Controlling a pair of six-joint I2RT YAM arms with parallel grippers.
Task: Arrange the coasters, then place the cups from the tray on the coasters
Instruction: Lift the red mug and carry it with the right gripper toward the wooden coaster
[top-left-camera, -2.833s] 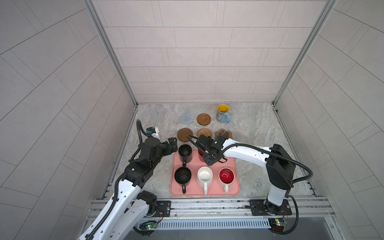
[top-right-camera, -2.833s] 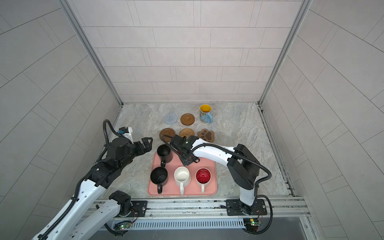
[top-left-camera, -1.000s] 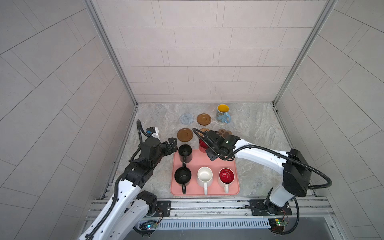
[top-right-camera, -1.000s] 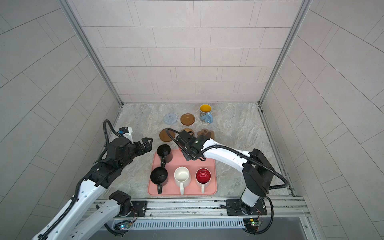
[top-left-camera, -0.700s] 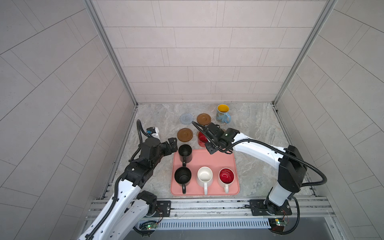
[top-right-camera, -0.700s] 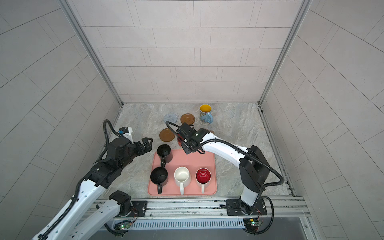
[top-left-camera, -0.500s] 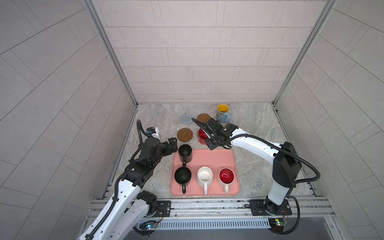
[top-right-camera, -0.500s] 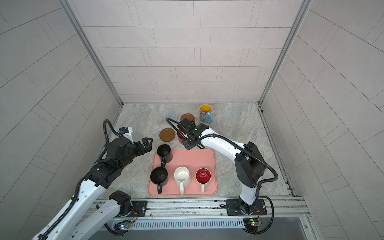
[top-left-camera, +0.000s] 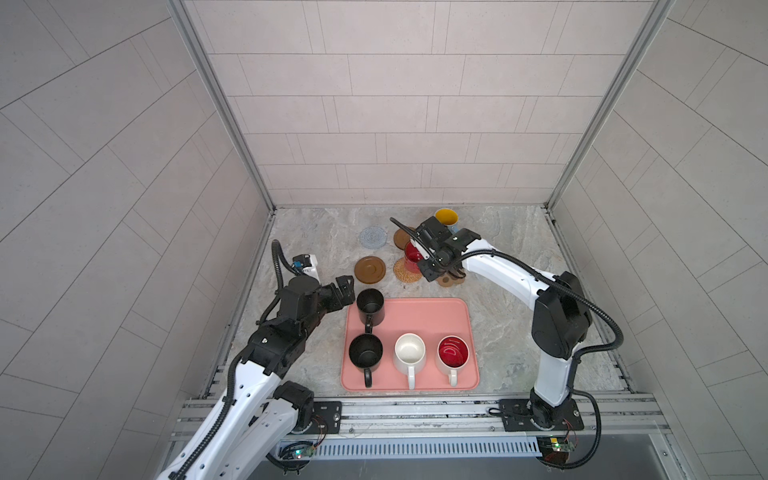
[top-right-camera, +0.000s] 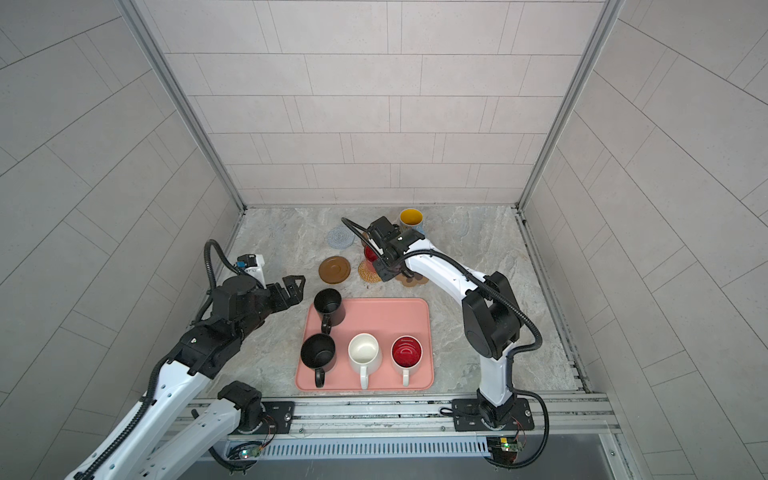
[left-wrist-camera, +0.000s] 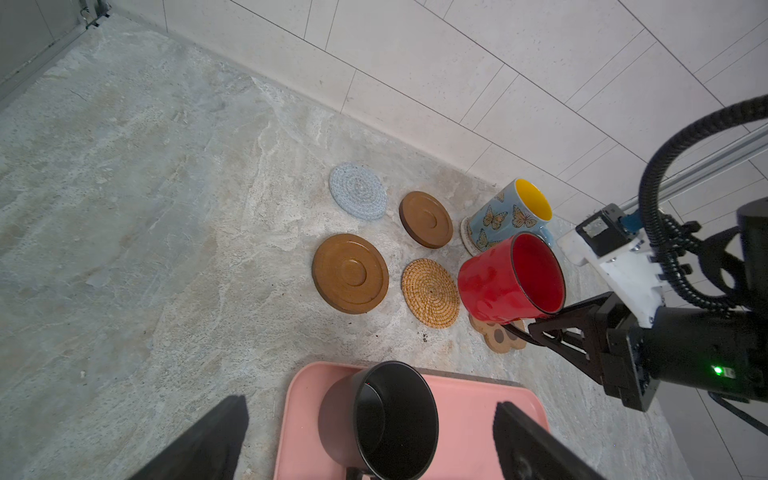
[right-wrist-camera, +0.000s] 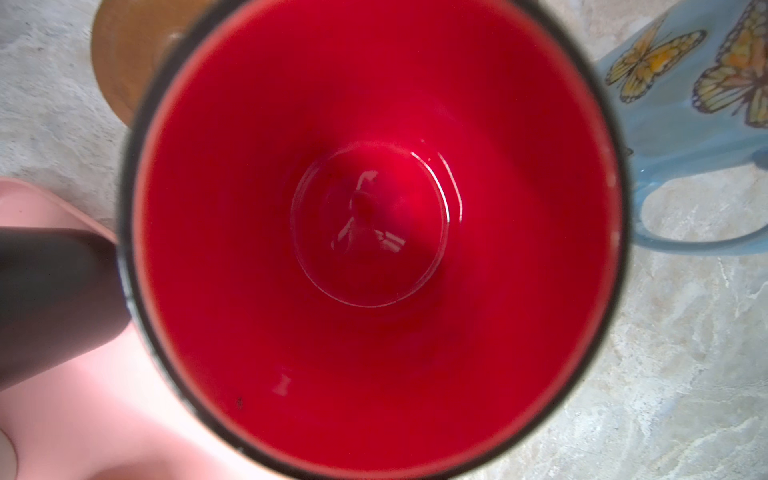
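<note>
red mug (top-left-camera: 412, 252) aloft, beyond pink tray (top-left-camera: 428, 320)

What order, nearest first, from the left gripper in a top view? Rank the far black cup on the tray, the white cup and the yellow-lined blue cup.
1. Far black cup, beside the left gripper, on the tray, far left corner.
2. White cup, middle of the tray's near row.
3. Blue cup, by the back wall.

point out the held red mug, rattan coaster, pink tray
red mug (left-wrist-camera: 486, 286), left wrist view, outer side wall
rattan coaster (left-wrist-camera: 431, 293), left wrist view, woven centre
pink tray (top-left-camera: 424, 320), a top view, bare floor
</note>
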